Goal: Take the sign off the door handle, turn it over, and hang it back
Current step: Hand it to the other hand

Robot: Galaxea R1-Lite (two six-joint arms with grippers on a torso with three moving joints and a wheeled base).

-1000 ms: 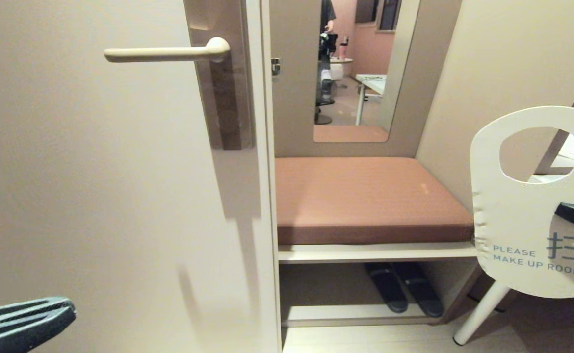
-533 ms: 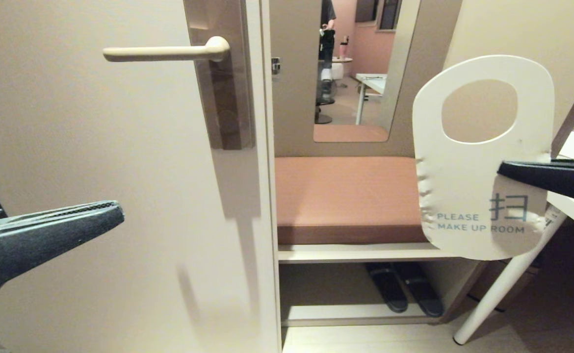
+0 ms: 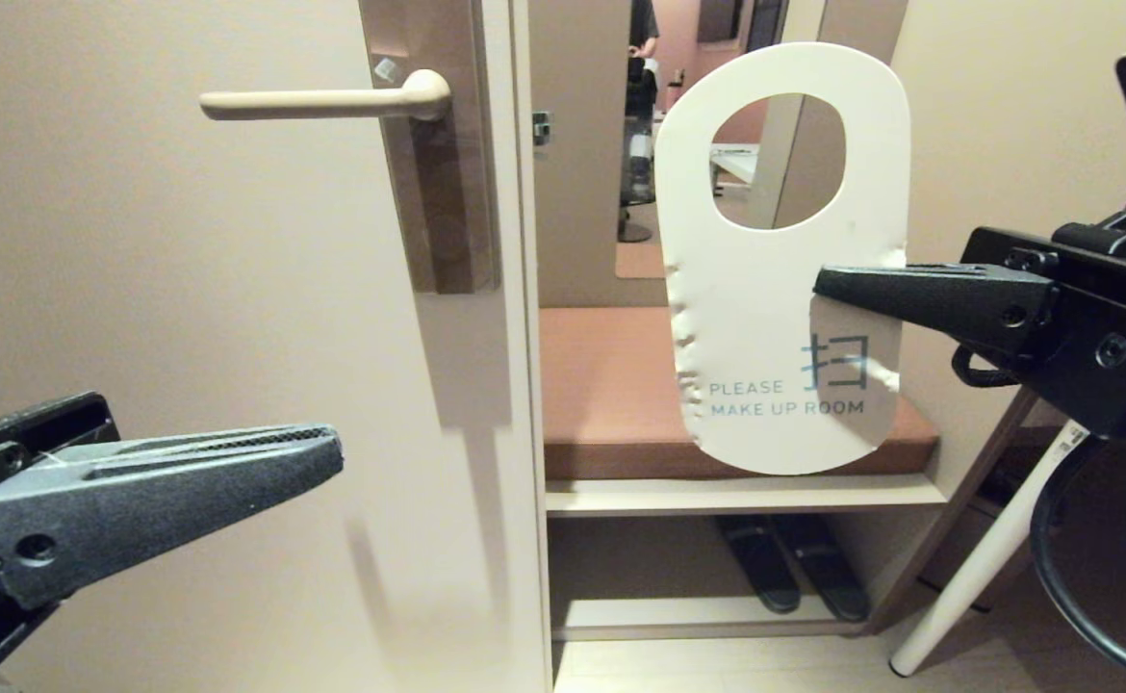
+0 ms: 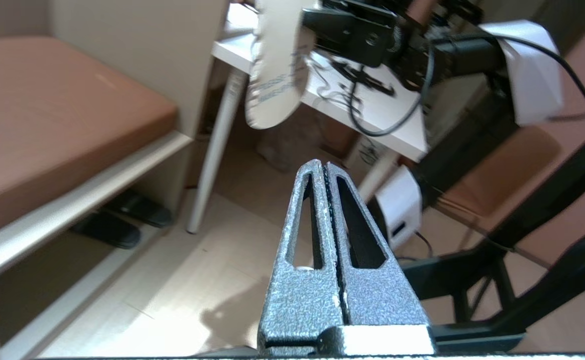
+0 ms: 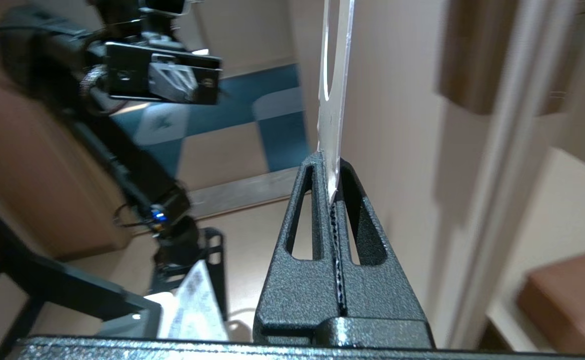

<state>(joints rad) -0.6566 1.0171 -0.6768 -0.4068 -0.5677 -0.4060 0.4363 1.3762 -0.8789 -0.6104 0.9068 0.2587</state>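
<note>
- right gripper (image 3: 828,281) is clamped on the sign's (image 3: 765,318) right edge, holding it upright, white "PLEASE MAKE UP ROOM" face toward the camera
- sign's off to the right of the door handle (image 3: 322,100), well apart
- left gripper (image 3: 327,452) is pinched closed, holding nothing, low in front of the door

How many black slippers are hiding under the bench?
2. Both slippers sit side by side on the low shelf under the brown bench cushion: one on the left, one on the right. More could be hidden further back.
</note>
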